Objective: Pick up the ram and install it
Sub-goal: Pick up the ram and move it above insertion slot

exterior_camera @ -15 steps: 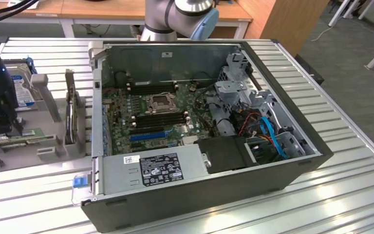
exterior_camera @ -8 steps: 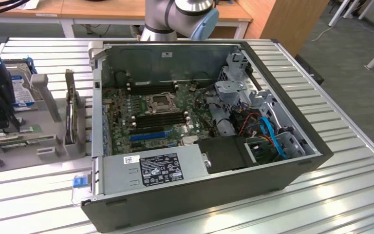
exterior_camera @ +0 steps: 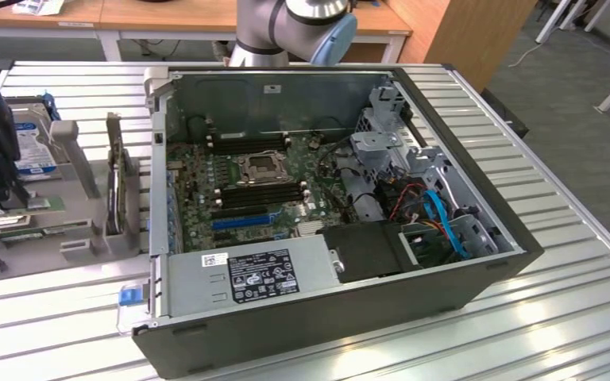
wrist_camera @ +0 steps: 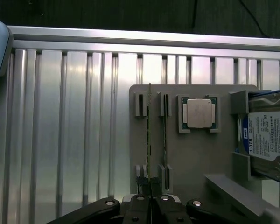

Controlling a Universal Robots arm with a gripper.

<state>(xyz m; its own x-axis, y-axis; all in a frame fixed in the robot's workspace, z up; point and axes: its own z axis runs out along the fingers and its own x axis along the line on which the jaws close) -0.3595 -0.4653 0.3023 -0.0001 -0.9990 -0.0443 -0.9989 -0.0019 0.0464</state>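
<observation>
Silver hard drive's (wrist_camera: 270, 99) blue-and-white label (wrist_camera: 263, 135) reads "1.0TB"; the grey power supply's (exterior_camera: 194, 282) black sticker (exterior_camera: 273, 274) is too small to read.

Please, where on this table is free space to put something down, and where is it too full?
Free: the ribbed table between the computer case and the table's edge on the exterior view's right; also the strip nearer the camera than the grey holder. Crowded: the holder, with the hard drive, processor chip and the ram in the tool.

Bench (exterior_camera: 559, 317) silver, ribbed stripes; holder tray (wrist_camera: 196, 154) grey; ram (wrist_camera: 149, 135) green; CPU (wrist_camera: 198, 113) silver; HDD label (wrist_camera: 270, 137) blue/white; PC case (exterior_camera: 390, 317) dk grey.
</observation>
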